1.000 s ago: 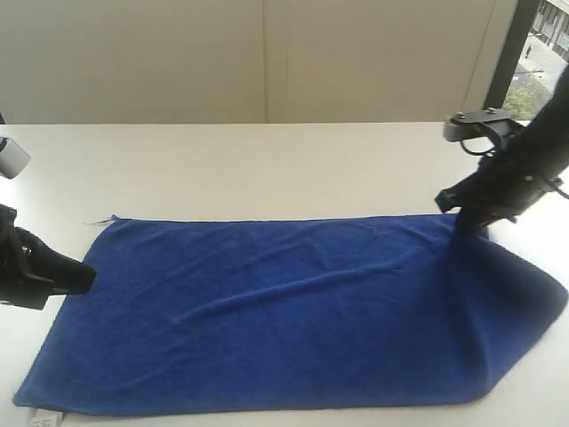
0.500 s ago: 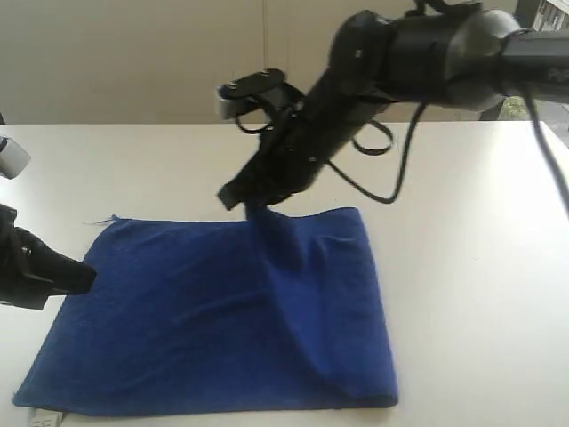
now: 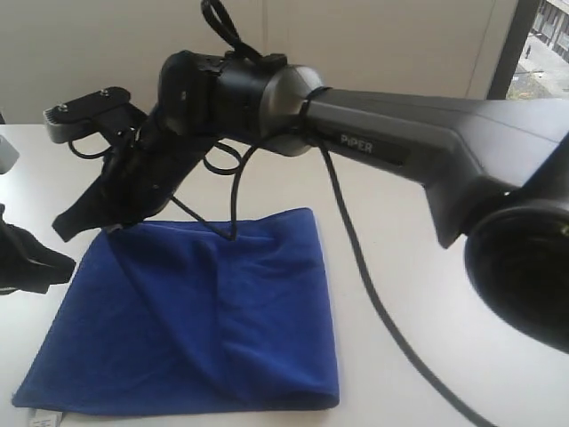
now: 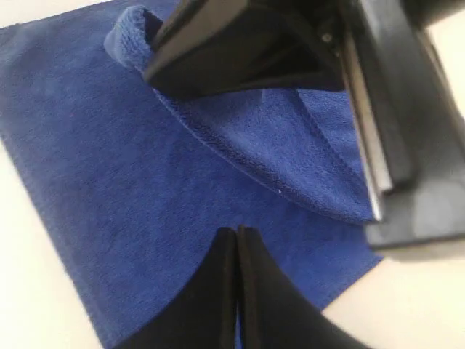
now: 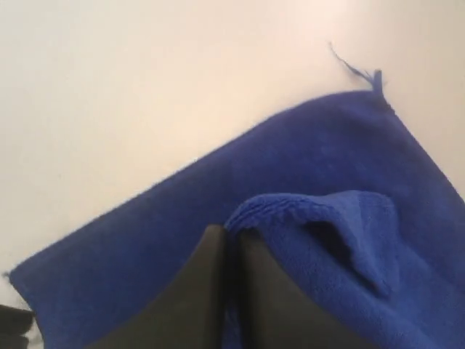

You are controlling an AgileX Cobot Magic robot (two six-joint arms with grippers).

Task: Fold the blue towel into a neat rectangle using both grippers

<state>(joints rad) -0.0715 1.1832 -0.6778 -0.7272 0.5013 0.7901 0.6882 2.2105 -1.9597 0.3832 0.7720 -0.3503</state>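
the right pincer, clamped on a corner, has dragged half of the blue towel leftward, doubling it on the worktop. nearer, the left pincer sits closed tight at its edge, holding nothing visible. farther, releasing short of the far-left corner would leave edges skewed

white table | beige wall behind | dark-framed window far right

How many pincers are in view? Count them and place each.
2. The left pincer is shut at the left edge of the blue towel. The right pincer, also on the left side, pinches a lifted towel fold. None seems hidden.
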